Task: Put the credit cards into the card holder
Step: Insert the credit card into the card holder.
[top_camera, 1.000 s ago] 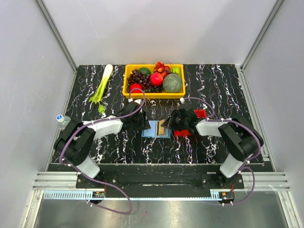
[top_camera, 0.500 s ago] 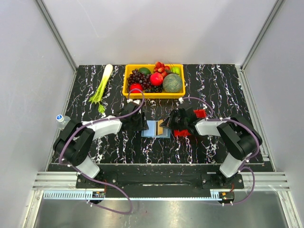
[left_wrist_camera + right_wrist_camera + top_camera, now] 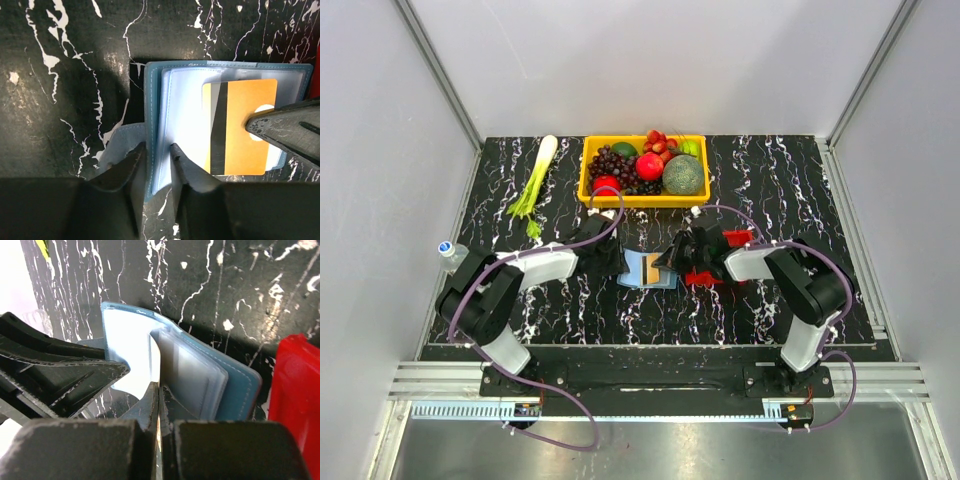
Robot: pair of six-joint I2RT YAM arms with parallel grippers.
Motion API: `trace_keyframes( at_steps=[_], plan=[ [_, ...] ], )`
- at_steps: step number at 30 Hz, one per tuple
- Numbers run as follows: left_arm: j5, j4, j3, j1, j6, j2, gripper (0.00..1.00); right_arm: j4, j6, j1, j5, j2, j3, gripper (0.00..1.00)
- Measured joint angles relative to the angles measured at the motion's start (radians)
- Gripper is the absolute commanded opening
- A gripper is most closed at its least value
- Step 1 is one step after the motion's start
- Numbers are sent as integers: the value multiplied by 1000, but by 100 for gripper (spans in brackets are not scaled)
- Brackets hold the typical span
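Both arms at the card holder, mid-table
My left gripper is clamped on its left cover edge; right gripper is pinched on 1 orange credit card (dark stripe) lying over the pockets.

No legible text or markings

I see a black, white-veined bench carrying a yellow fruit crate at the back, a leek to its left, the open blue card holder mid-front, and a red tray just beside it.
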Motion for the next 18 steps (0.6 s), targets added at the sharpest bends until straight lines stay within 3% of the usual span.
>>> trace_keyframes(
  at_steps=[12,18],
  plan=[
    [23,24,0,6,2,15,17,-12,1,2,-6,27,35,0],
    [29,29,-2,8,2,16,8,-31,2,11,45,19,35,0]
  ],
)
